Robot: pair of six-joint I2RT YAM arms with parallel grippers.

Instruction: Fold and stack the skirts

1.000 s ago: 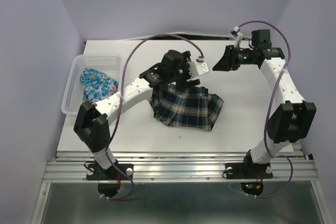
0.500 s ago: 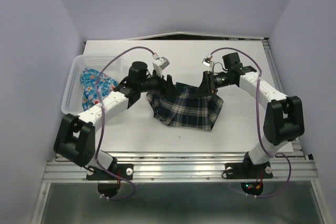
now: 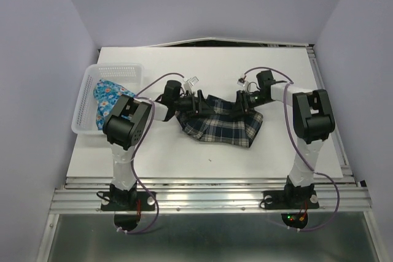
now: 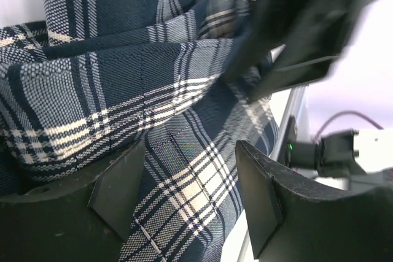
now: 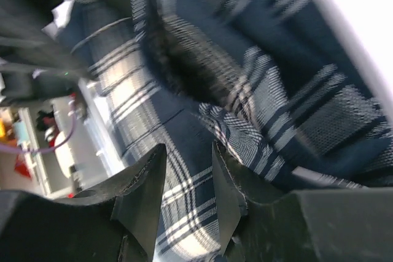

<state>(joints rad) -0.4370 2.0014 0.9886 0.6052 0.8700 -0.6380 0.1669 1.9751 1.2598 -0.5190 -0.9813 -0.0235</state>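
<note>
The dark plaid skirt (image 3: 218,126) lies crumpled on the white table (image 3: 276,72) at the centre. My left gripper (image 3: 198,104) is low at the skirt's far left edge. In the left wrist view the gripper (image 4: 190,151) is open, with plaid cloth (image 4: 123,90) lying between its fingers (image 4: 120,191). My right gripper (image 3: 241,104) is low at the skirt's far right edge. In the right wrist view the gripper (image 5: 188,148) is open more narrowly over plaid cloth (image 5: 288,108), a fold touching one finger (image 5: 227,194). The blue floral skirt (image 3: 113,99) lies bunched in the basket.
The white lattice basket (image 3: 85,111) stands at the table's left edge. Purple cables loop from both arms. Lavender walls close in on the left, the back and the right. The table's near edge meets a metal rail (image 3: 209,191).
Both arms have come down, the right one also inward. The right arm dropped from high at the right. Both grippers now sit low at the plaid skirt's far edge, and the skirt has flattened slightly.
</note>
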